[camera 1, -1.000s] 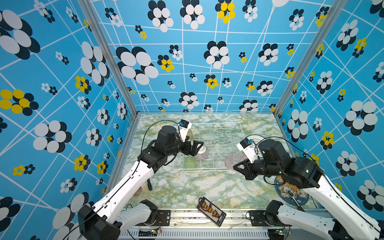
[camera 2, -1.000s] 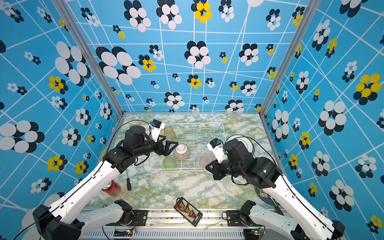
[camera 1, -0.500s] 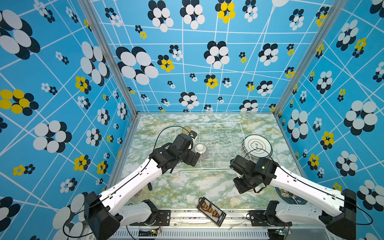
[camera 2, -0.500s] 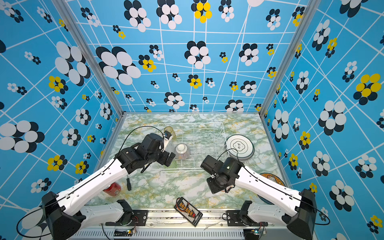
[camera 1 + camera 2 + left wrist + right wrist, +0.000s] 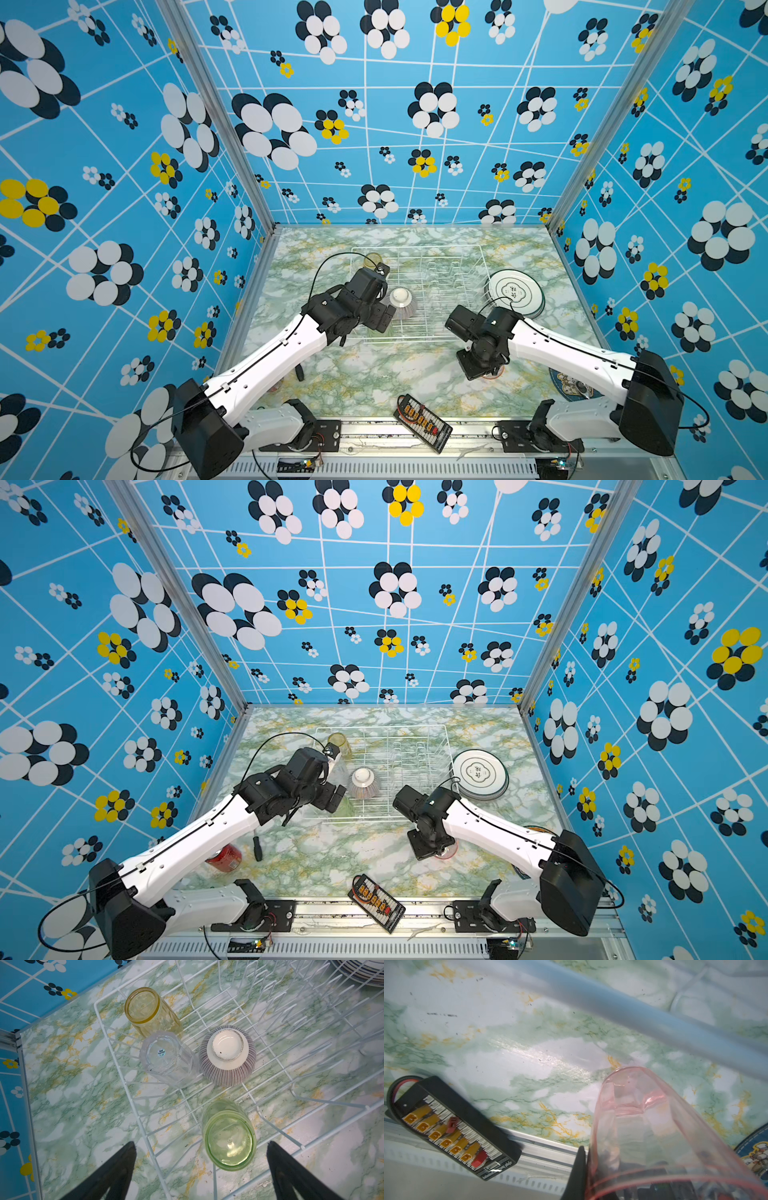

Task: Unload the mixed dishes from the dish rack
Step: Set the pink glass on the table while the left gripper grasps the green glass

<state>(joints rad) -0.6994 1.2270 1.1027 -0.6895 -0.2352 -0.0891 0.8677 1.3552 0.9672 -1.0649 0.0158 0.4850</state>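
left gripper [image 5: 200, 1144] first: i see its jaws spread as wide as they go, gripping nothing. it hangs over the near left corner of the dish rack [image 5: 99, 1014], and on the left wrist camera the green tumbler [image 5: 228, 1140] stands below, in the gap between the two black fingers [image 5: 124, 1159], touching neither.

right gripper [image 5: 478, 365]: jaws closed on the pink tumbler [image 5: 643, 1126]. on the right wrist camera one dark finger [image 5: 578, 1167] presses the outside of the wall at the mouth, and a dark shape shows through the plastic inside. the tumbler's base points away from the camera toward the marble table [image 5: 519, 1059], tilted. i cannot tell whether it touches the surface. in both top views it is outside the rack, over the table in front of the rack's near right corner, with only a pink edge showing under the gripper [image 5: 448, 851].

inside the rack, all at the left end, bottoms up: the yellow tumbler [image 5: 143, 1005] in the far corner, the clear tumbler [image 5: 166, 1055] just beside it, the striped bowl [image 5: 227, 1057] with its white foot ring upward, just beside the clear one, and the green tumbler near the front rail. the plate slots are bare wire.

the plates [image 5: 515, 293] lie stacked flat on the table just beside the rack's right end.

the connector board [image 5: 452, 1130] sits at the table's front edge, well apart from the pink tumbler, and the blue mat [image 5: 756, 1153] shows at the frame's edge.
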